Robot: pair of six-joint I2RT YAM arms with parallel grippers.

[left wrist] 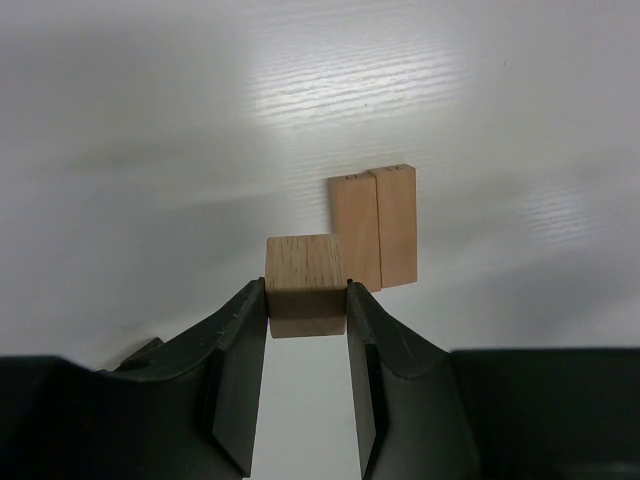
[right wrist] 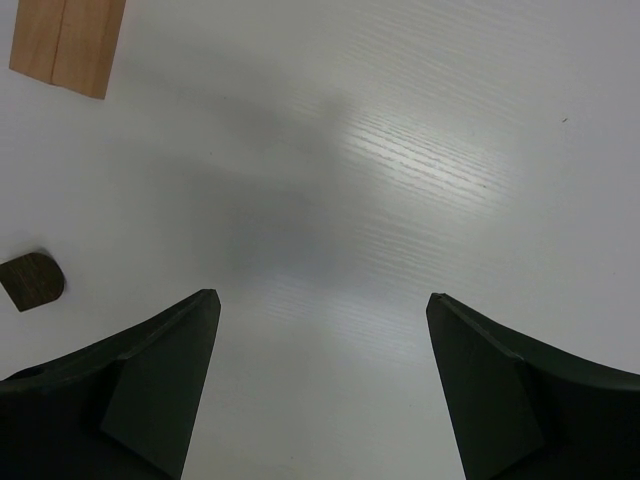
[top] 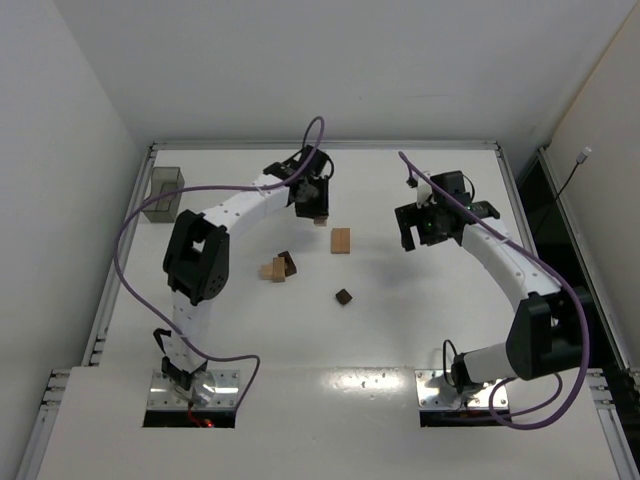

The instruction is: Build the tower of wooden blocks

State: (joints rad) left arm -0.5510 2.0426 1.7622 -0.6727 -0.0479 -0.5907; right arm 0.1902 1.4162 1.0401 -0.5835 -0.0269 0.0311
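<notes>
I look down on a white table (top: 420, 340) with a raised rim, and walls stand close on its left and far sides. The pieces for the wood block tower lie loose near the middle. The left gripper (left wrist: 306, 300) is closed narrowly on a light tan wooden cube (left wrist: 304, 275), just beside a pair of light tan wooden bars (left wrist: 374, 228) that lie flat and touch along their long sides. The cube is held up off the table. Nearer the arm bases sit a small heap of tan and dark brown wooden blocks (top: 280, 267) and, apart from it, a single dark brown wooden block (top: 343, 296). The right gripper (right wrist: 320, 300) hangs spread wide over bare table on the right, holding nothing. A translucent grey plastic bin (top: 163, 193) stands by the left rim, and I cannot make out its contents
</notes>
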